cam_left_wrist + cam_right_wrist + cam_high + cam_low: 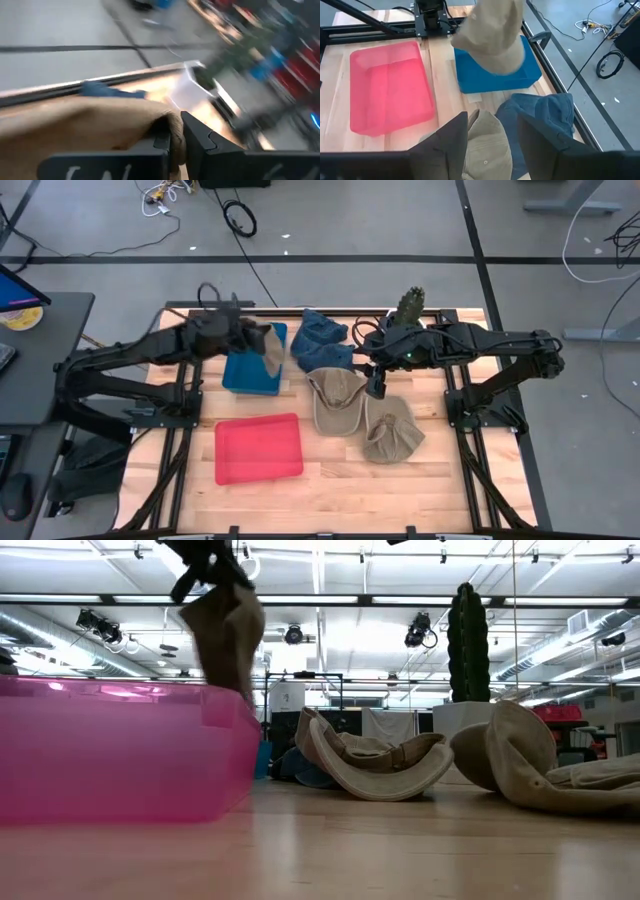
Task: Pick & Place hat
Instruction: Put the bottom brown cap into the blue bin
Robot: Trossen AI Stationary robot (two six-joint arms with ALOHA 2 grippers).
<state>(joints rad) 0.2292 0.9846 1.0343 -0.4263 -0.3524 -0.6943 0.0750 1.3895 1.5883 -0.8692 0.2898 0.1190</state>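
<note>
My left gripper point(255, 338) is shut on a tan hat point(272, 350), held in the air over the blue tray point(250, 370); the hat also shows in the right wrist view point(492, 37) and the low view point(228, 635). My right gripper point(375, 387) is open and empty above a second tan hat point(335, 402) lying on the table. A third tan hat point(392, 432) lies to its right. One blue hat lies at the far side. The red tray point(258, 447) stands near the front left. My left gripper pinches a fold of the tan hat's edge point(172, 137) between its two fingers. The hat hangs below the fingers, lifted clear above the blue tray point(495, 75).
A small cactus in a pot point(410, 307) stands at the table's far right. The table's wooden top point(340, 480) is bare along the near edge. A dark desk point(40, 350) stands to the left of the table.
</note>
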